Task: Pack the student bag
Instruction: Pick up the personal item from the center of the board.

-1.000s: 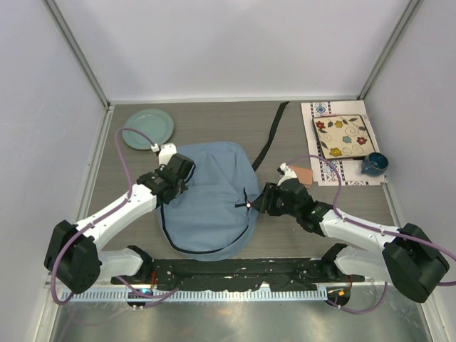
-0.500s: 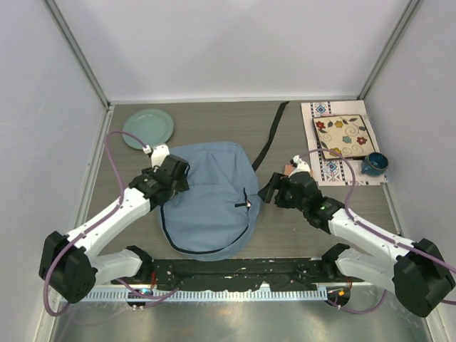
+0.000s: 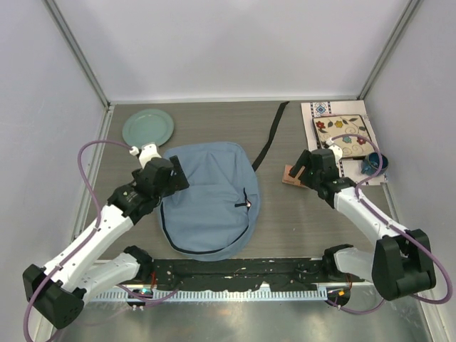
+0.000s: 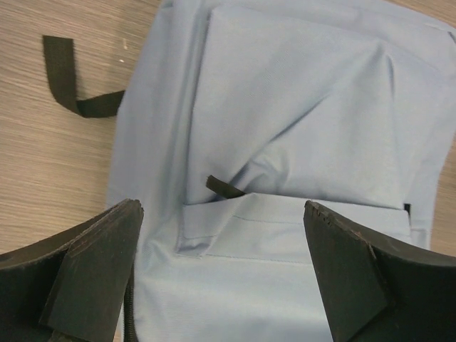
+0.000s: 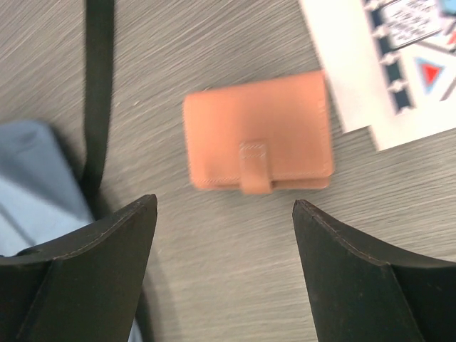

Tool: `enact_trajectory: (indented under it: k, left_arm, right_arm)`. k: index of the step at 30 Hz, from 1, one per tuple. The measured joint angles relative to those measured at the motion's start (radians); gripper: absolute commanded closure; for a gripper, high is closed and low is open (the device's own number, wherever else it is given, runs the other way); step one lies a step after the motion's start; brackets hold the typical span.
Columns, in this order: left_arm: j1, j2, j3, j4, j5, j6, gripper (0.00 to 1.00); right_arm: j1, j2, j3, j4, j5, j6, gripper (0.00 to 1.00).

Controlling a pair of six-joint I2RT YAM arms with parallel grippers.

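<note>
Position check: the student bag [image 3: 210,196] lies flat on the table [image 3: 214,114], near the middle, pocket side up. One black strap [image 3: 271,135] trails from it toward the far wall. You will find the left gripper [image 3: 173,174] above the bag's left edge, jaws spread wide and holding nothing; its wrist view shows only blue fabric in the gap. The right gripper [image 3: 305,169] hangs over a tan wallet [image 3: 291,175], which rests on bare table between the bag and a patterned mat [image 3: 320,114]. Its jaws are slightly less wide apart and empty, clear of the wallet.
</note>
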Motion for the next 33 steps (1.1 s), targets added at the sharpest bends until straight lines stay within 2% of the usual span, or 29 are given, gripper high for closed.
enact_trajectory:
  k: [4, 9, 18, 26, 33]
  left_arm:
    - [0.000, -0.008, 0.000, 0.019, 0.074, -0.014, 0.01]
    - [0.000, -0.008, 0.005, 0.050, 0.153, -0.043, 0.00]
    - [-0.051, 0.032, 0.071, 0.093, 0.219, -0.072, 0.00]
    - [-0.159, 0.101, 0.100, 0.150, 0.220, -0.092, 0.00]
    - [-0.233, 0.246, 0.228, 0.167, 0.206, -0.077, 0.00]
  right_arm:
    - [-0.048, 0.067, 0.064, -0.026, 0.031, -0.048, 0.13]
    - [-0.063, 0.225, 0.224, -0.033, 0.058, -0.095, 0.13]
    - [-0.075, 0.459, 0.281, -0.038, 0.060, -0.138, 0.12]
    - [-0.076, 0.482, 0.267, -0.004, -0.037, -0.185, 0.14]
    - [-0.047, 0.418, 0.177, 0.061, -0.050, -0.225, 0.16]
